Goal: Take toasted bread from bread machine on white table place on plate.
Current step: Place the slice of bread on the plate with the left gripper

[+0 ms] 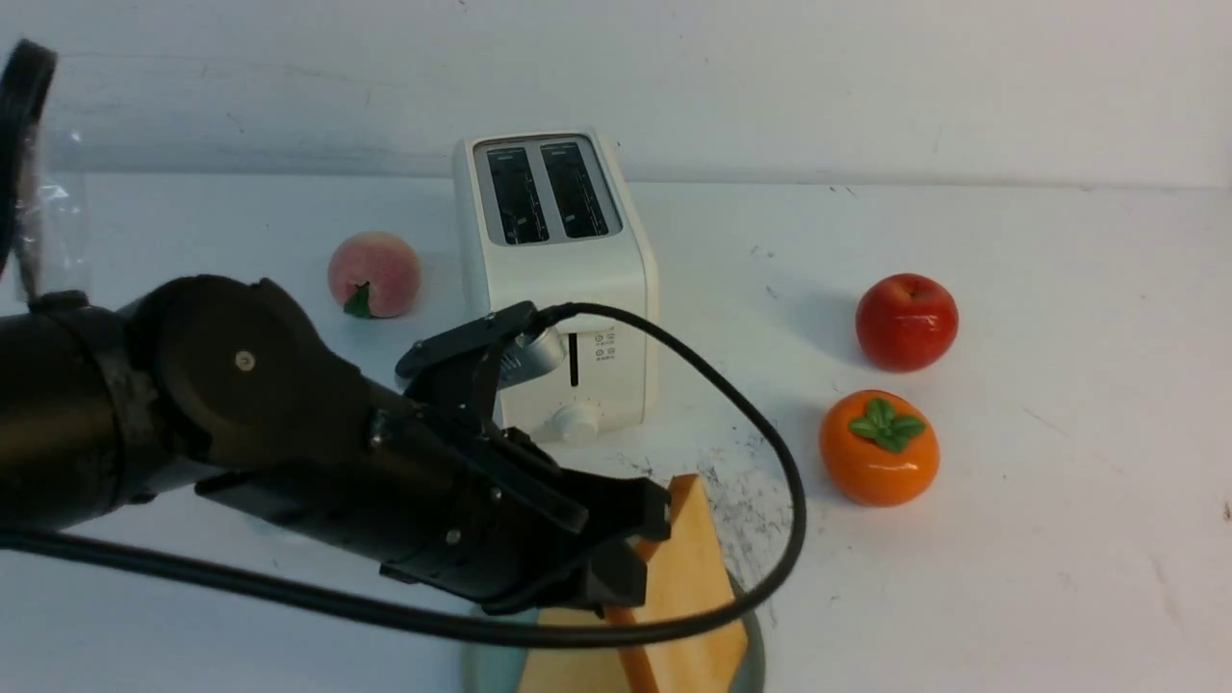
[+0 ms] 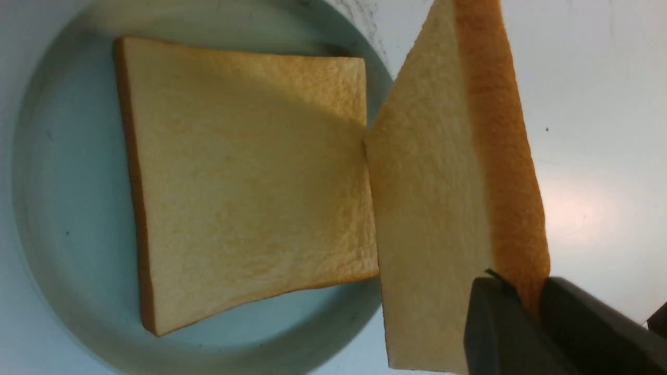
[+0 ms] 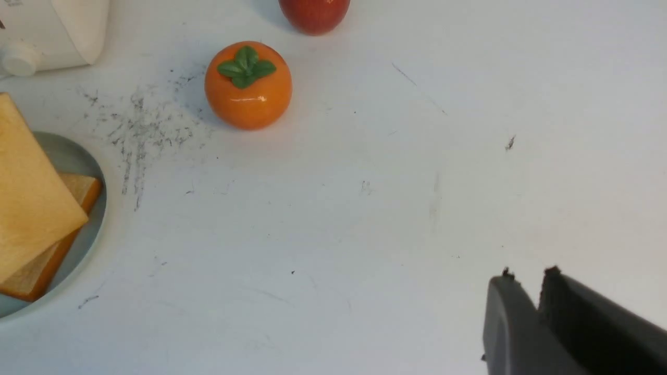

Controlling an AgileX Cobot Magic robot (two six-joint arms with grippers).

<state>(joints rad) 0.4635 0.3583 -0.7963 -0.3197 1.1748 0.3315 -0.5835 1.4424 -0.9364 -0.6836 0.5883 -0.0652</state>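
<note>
You're looking at a plain pale wall [image 1: 866, 87] that rises straight from the far edge of the bench [image 1: 1059, 539], faintly scuffed and bare. The bench is broad, flat and white under soft, even light. Dark speckled scratches [image 3: 138, 130] mark it near its middle, with a few lone specks further out toward its edges.

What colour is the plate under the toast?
Pale blue-green plate; clearest in the left wrist view.

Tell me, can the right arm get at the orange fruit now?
Probably yes. The right claw holds nothing, and only bare table lies between it and the orange fruit. The plate and the apple stand aside.
</note>
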